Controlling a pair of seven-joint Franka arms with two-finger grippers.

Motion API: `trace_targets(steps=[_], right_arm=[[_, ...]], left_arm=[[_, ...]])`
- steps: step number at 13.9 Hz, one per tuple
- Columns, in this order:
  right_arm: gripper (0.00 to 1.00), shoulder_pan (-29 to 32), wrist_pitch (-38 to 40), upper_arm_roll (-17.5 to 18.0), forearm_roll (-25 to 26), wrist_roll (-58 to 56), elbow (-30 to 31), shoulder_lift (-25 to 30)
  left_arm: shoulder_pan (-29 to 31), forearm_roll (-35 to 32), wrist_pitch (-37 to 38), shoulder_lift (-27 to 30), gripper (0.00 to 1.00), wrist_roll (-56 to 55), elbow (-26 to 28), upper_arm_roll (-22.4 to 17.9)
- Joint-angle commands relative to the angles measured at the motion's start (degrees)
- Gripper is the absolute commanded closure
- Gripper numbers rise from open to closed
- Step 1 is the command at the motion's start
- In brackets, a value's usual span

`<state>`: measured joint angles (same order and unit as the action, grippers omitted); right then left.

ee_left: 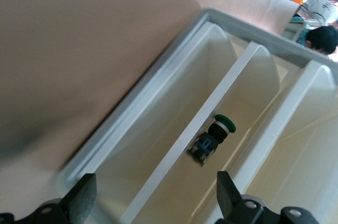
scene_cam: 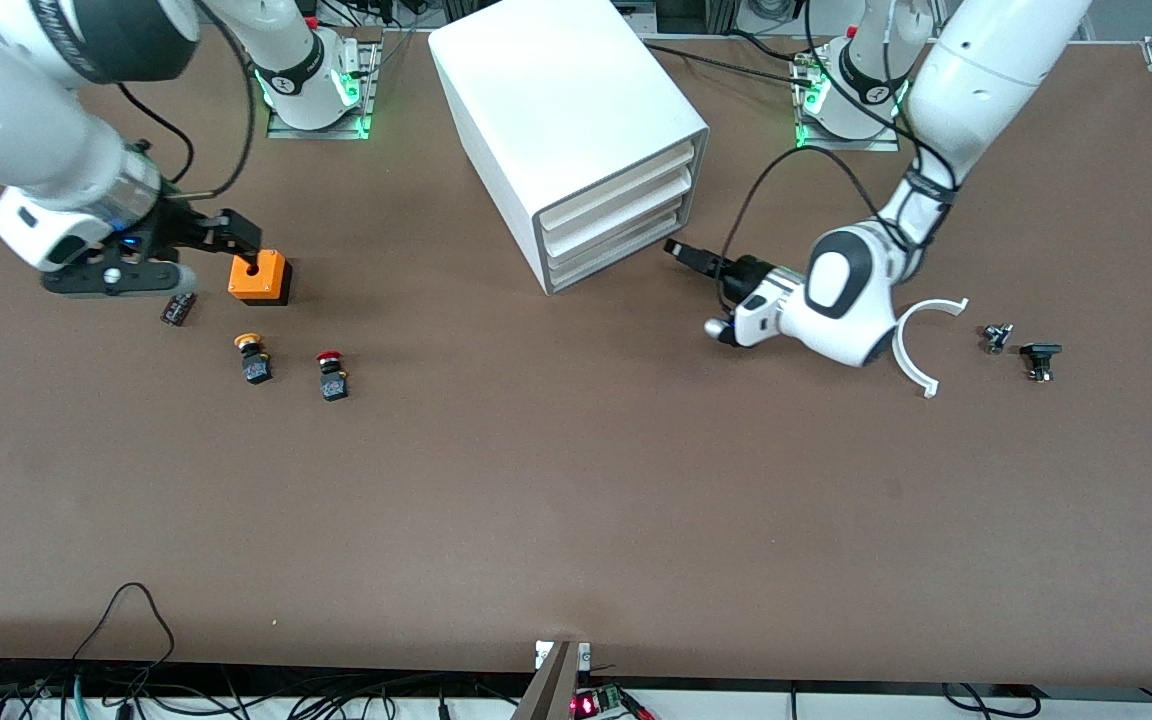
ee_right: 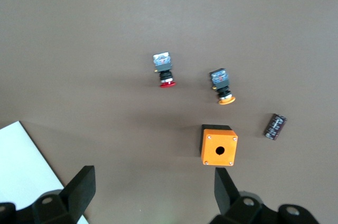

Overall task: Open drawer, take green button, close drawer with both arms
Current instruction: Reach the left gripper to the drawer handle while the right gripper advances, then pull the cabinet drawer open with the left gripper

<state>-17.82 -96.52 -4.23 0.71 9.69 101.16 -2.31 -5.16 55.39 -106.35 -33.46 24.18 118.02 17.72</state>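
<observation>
Both jaws gape; left gripper [scene_cam: 684,250] faces drawer [scene_cam: 616,262] edge.

The drawer [scene_cam: 618,264] is sitting pushed in in the middle of its white stack, midway along the worktop's edge where the arms are based. The green-capped, black-bodied button [ee_left: 214,137] is lying on its side on a white tray inside. The left gripper [scene_cam: 688,253], fingers spread, is hovering at the drawer front. The right gripper [scene_cam: 228,236] is hanging open near the right arm's end.
</observation>
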Motion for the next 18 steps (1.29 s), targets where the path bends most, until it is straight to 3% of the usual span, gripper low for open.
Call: trace_targets(steps=[1,4,5,6,7,11,15,17,18], right_arm=[[0.0,-1.34,0.02,-0.52,-0.36,0.6,-0.88,-1.99],[0.0,-1.26,-0.25,-0.61,-0.45,0.42,-0.88,-3.05],[0.0,-1.08,-0.42,-0.61,-0.45,0.42,-0.88,-3.31],[0.0,-0.99,-0.51,-0.69,-0.45,0.33,-0.88,-3.49],[0.0,-1.16,-1.21,-0.69,-0.53,0.42,-0.88,-4.01],[0.0,-1.43,-2.71,-0.69,-0.62,0.51,-0.97,-4.81],[0.0,-2.3,-2.71,-0.61,-1.93,0.59,-2.63,-6.91],[0.0,-3.1,-2.62,-0.61,-2.47,-0.01,-4.82,-8.67],[0.0,-3.19,-2.71,-0.52,-2.55,-0.37,-5.7,-9.55]], left_arm=[[-0.12,3.23,-5.08,0.06,0.06,2.36,2.91,3.89],[-0.55,3.76,-8.34,-0.38,0.18,2.36,5.1,6.01],[-0.99,3.76,-8.96,-0.47,0.4,2.36,5.46,6.1],[-1.34,3.76,-9.05,-0.47,0.78,2.36,5.9,6.1],[-1.35,3.76,-9.05,-0.47,1.0,2.54,6.08,6.1],[-0.56,3.15,-9.05,-0.03,1.0,2.45,5.64,5.58],[3.13,2.61,-12.64,1.2,1.0,2.1,1.17,-1.0],[5.41,2.7,-13.89,1.99,1.0,1.75,-1.12,-1.46],[6.47,2.62,-13.8,2.95,0.01,2.18,-1.22,-1.37]])
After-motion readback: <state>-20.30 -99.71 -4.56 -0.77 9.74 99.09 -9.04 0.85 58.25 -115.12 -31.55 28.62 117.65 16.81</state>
